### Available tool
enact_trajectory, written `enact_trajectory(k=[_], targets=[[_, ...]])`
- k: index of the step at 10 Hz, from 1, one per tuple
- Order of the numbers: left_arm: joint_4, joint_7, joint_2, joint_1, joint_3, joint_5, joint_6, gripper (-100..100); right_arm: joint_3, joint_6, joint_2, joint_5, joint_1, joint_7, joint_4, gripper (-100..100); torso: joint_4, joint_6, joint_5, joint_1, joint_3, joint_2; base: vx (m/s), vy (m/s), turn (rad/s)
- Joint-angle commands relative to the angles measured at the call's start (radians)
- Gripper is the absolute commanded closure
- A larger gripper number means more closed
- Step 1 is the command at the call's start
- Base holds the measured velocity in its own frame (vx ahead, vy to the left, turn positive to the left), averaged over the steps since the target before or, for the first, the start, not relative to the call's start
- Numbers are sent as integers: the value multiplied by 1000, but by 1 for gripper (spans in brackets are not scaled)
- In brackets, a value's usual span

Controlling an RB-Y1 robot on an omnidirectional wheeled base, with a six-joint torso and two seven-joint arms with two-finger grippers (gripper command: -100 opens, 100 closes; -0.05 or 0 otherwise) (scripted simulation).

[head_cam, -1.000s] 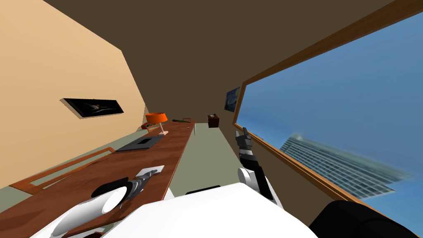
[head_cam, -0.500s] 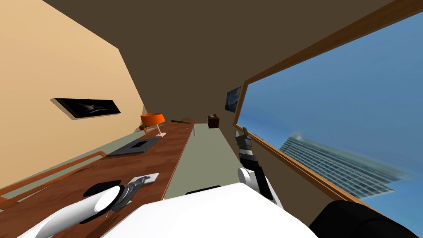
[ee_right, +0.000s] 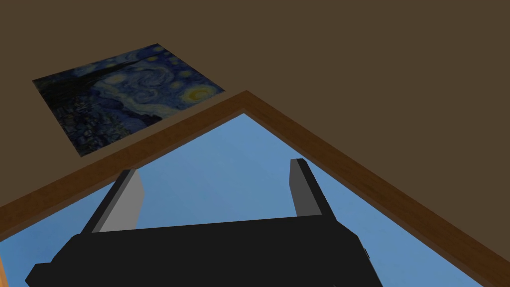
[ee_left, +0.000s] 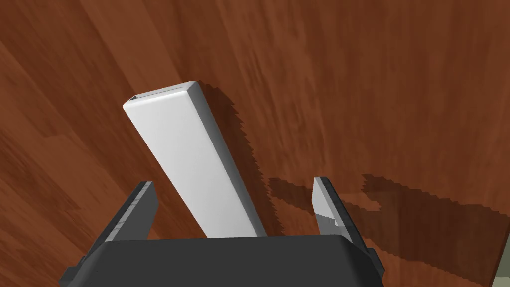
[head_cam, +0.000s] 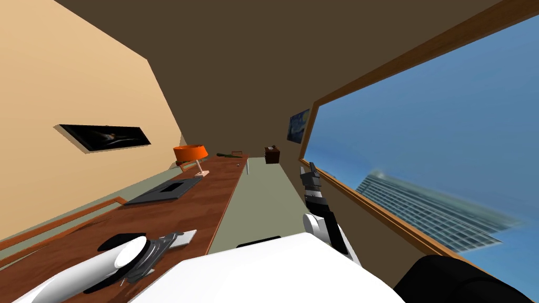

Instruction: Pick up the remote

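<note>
Head view, left to right: the left gripper (head_cam: 171,240) sits low over the near end of a brown wooden desk (head_cam: 205,205). The remote (head_cam: 187,235), a plain white slab, lies flat on the desk at the gripper's tip, close to the desk's right edge. Farther along the desk, well apart from the work, are a dark flat pad (head_cam: 163,192) and an orange lamp (head_cam: 189,152).

Left wrist view confirms the relation. The fingers stand apart, unclosed, and the remote's near end lies in the gap between them, touching neither and nearer one than the other. Its long axis runs away from the gripper, slanted somewhat off the gripper's own line, so the fingers straddle its narrow width.

Judgement: the approach looks nearly complete. Closing should catch the long sides, though the slant may twist the remote if the nearer finger meets it first.

The right gripper (ee_right: 214,169), raised on the right and well apart from the desk, has its fingers spread and empty. The left arm is plainly the nearer.
</note>
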Motion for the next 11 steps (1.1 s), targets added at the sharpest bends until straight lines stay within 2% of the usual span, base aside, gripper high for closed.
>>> enact_trajectory(k=[1, 2, 5, 6, 11], targets=[[50, -9, 12, -21, 2, 21, 50, -100, 0, 0, 0, 0, 0, 0, 0, 0, 0, 0, 0, 0, 0, 0, 149, 17, 10], [50, -9, 12, -21, 2, 21, 51, -100, 0, 0, 0, 0, 0, 0, 0, 0, 0, 0, 0, 1, -1, -2, 116, 16, 0], [125, -18, 27, -43, 5, 50, 125, -100, 0, 0, 0, 0, 0, 0, 0, 0, 0, 0, 0, 1, 0, -1, 128, 8, 9], [125, -18, 27, -43, 5, 50, 125, -100, 0, 0, 0, 0, 0, 0, 0, 0, 0, 0, 0, 1, -1, -2, 95, 2, 8], [204, -20, 36, -61, 5, 69, 198, -100, 0, 0, 0, 0, 0, 0, 0, 0, 1, 0, 0, 1, 2, 3, 76, 16, 17]])
